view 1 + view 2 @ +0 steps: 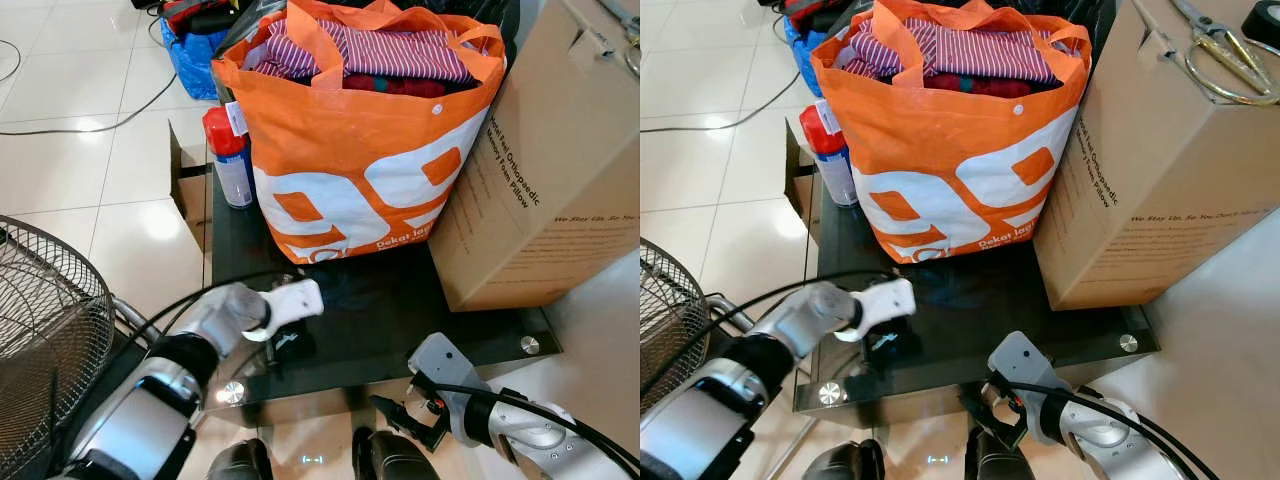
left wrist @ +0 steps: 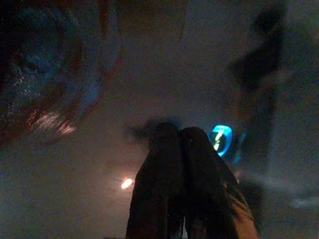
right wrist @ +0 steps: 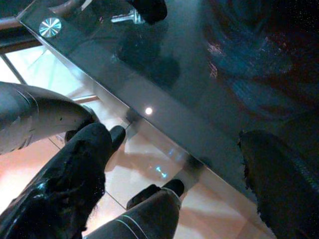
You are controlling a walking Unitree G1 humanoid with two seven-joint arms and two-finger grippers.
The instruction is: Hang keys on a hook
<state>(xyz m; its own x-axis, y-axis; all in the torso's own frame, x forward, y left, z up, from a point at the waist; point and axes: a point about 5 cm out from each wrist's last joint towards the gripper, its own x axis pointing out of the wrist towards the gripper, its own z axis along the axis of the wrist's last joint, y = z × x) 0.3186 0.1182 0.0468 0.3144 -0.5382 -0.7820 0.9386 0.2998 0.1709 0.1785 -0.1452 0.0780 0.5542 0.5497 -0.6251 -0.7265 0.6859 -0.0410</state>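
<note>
In front of you stands a dark glass tabletop (image 1: 470,330) with round silver bolts at its near corners. On it sits an orange shopping bag (image 1: 360,170) with large white shapes printed on its side; it is stuffed with clothes, and a red-and-white striped shirt (image 1: 395,50) lies on top. A line of small white print runs along the bag's lower edge, too small to read. Just beside the bag, on the robot's right, a cardboard box (image 1: 560,160) rests on the tabletop; its side carries black print that seems to say "Memory Foam Pillow" and "Orthopaedic". A pair of scissors (image 1: 1220,50) lies on top of the box. On the bag's other side stands a spray can (image 1: 230,155) with a red cap and a tag on it. A wire fan guard (image 1: 45,320) stands on the floor at the robot's left.

Your left gripper (image 1: 285,345) is down at the near left part of the tabletop, and in the left wrist view its jaws are pressed together. The keys (image 3: 124,19) lie as a small silver shape on the glass right at its fingertips; you cannot tell whether they are pinched. Your right gripper (image 1: 410,415) hangs just beyond the tabletop's near edge, jaws wide apart.
</note>
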